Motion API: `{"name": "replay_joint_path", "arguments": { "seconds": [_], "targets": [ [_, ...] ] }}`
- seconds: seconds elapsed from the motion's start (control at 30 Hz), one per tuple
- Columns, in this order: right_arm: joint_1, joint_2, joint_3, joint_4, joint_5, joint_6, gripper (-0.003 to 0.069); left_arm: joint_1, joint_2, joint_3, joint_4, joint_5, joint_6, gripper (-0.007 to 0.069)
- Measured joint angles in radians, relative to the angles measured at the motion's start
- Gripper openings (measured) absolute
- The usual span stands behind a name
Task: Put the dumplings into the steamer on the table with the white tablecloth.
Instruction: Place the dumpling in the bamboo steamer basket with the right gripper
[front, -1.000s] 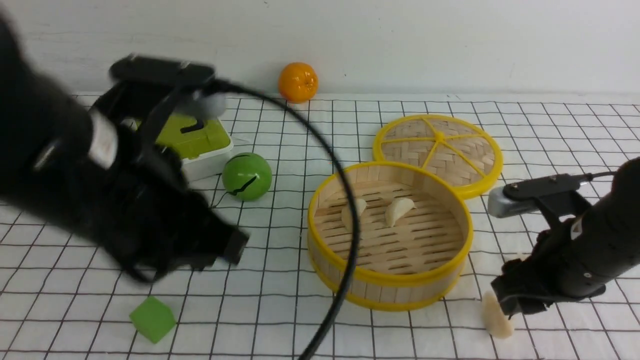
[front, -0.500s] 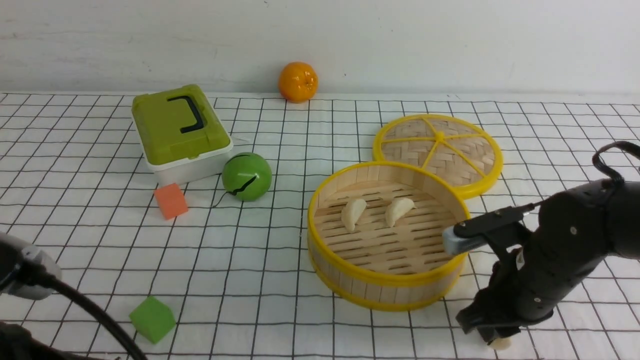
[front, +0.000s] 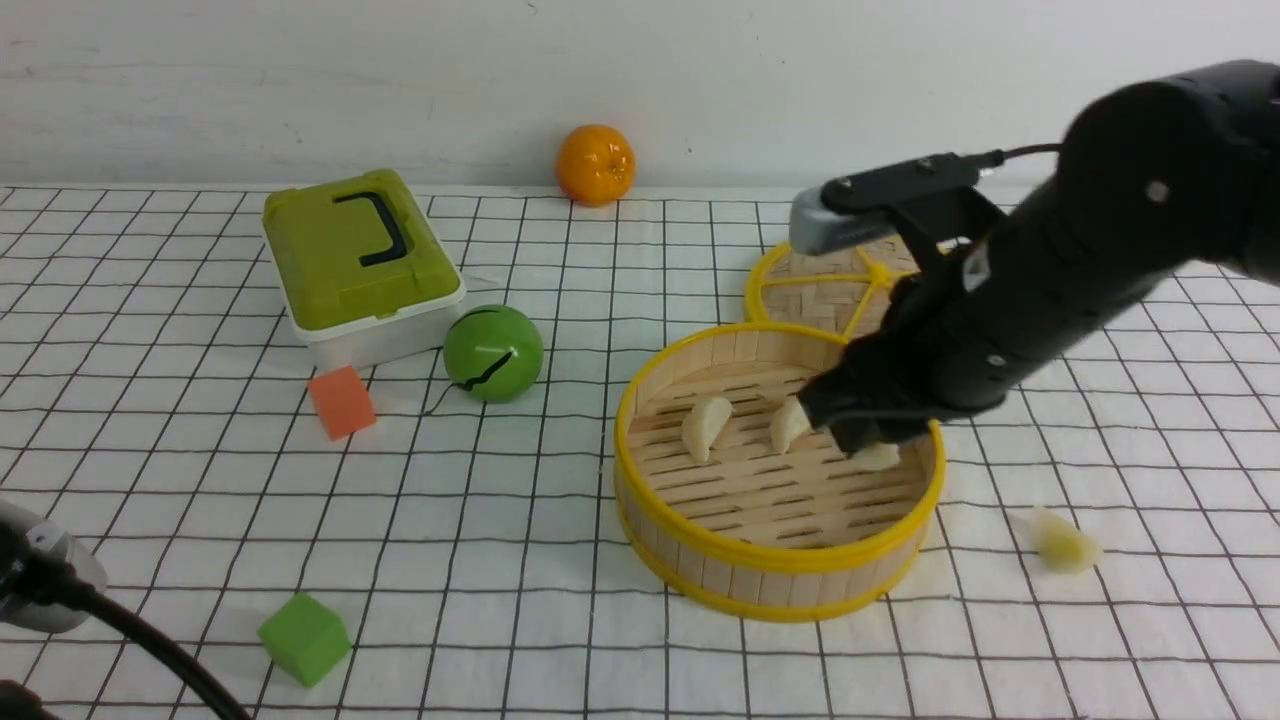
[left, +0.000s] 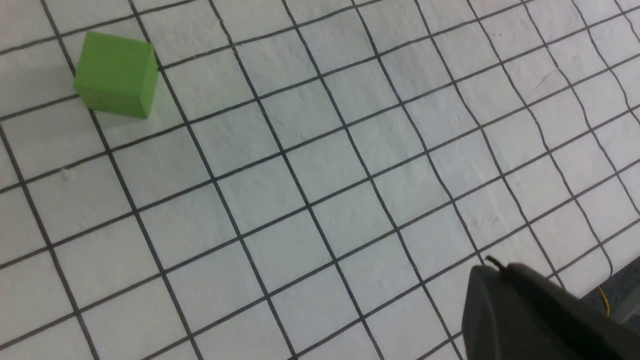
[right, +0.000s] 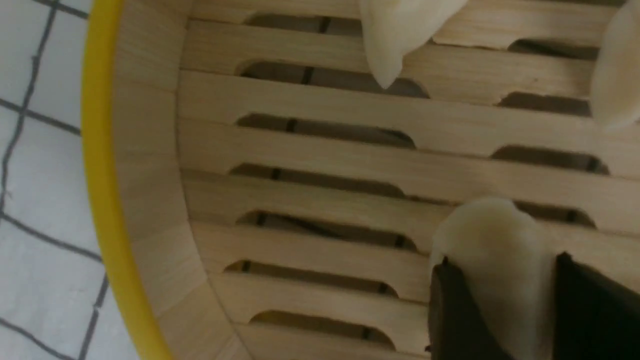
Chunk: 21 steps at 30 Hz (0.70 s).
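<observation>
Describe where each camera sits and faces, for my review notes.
Front: between the arms, looking forward over the steamer; right arm and part of the left show.
Left wrist: on the left arm, facing the tablecloth and green cube; dark pincer tips show.
Right wrist: on the right arm, looking into the steamer; pincer fingers show around a dumpling.
Front and right wrist share the steamer; front and left wrist, the cube.

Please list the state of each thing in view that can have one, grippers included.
Steamer, uncovered
Woven lid, off the steamer
Two dumplings, inside the steamer
Greenish dumpling, on the cloth
Green-lidded box, closed
Left gripper, shut
Right gripper, closed on another dumpling
</observation>
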Motion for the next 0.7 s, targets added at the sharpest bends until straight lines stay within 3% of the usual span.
{"name": "replay_joint_path", "arguments": {
  "seconds": [0.13, 0.3, 0.5, 0.7],
  "targets": [
    [0.000, 0.005, -0.010, 0.000, -0.001, 0.000, 0.0362, 0.000, 0.000, 0.000, 0.001, 0.000, 0.000, -0.0013],
    [0.000, -0.048, -0.058, -0.033, 0.152, -0.007, 0.0497, 0.000, 0.000, 0.000, 0.031, 0.000, 0.000, -0.0013],
    [-0.021, -0.220, -0.048, -0.110, 0.266, -0.019, 0.0538, 0.000, 0.000, 0.000, 0.061, 0.000, 0.000, -0.0013],
    [-0.177, -0.332, 0.067, -0.142, 0.269, -0.029, 0.0542, 0.000, 0.000, 0.000, 0.065, -0.010, 0.000, -0.0013]
  ]
}}
